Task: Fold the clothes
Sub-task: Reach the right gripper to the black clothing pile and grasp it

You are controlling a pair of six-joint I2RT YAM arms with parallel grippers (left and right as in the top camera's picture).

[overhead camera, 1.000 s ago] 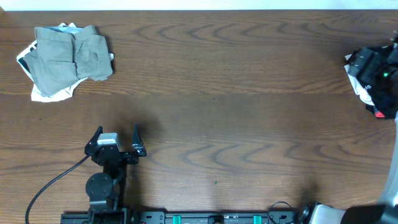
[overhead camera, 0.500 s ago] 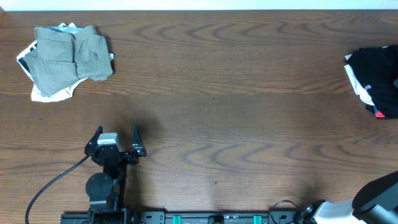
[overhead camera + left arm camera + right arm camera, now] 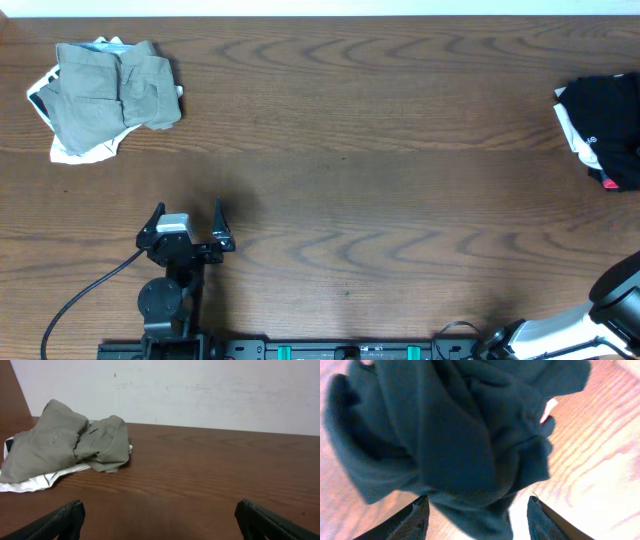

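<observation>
A crumpled black shirt [image 3: 612,125] with a small white mark lies at the table's far right edge. In the right wrist view it [image 3: 455,435] fills the area beyond my right gripper [image 3: 477,520], whose fingers are partly open and hold nothing. Only part of the right arm [image 3: 620,290] shows in the overhead view, at the bottom right corner. A khaki-grey garment [image 3: 110,90] lies folded on a white printed garment [image 3: 75,150] at the back left; both show in the left wrist view [image 3: 65,442]. My left gripper [image 3: 187,222] is open and empty, near the front left.
A bit of white cloth [image 3: 570,125] and a red scrap [image 3: 610,183] stick out from under the black shirt. The wooden table [image 3: 360,150] ends at a pale wall [image 3: 200,390] at the back. A black cable [image 3: 80,295] trails from the left arm.
The right arm has pulled back from over the black shirt to the bottom right corner, uncovering the shirt. The left arm and the khaki pile have not moved.
</observation>
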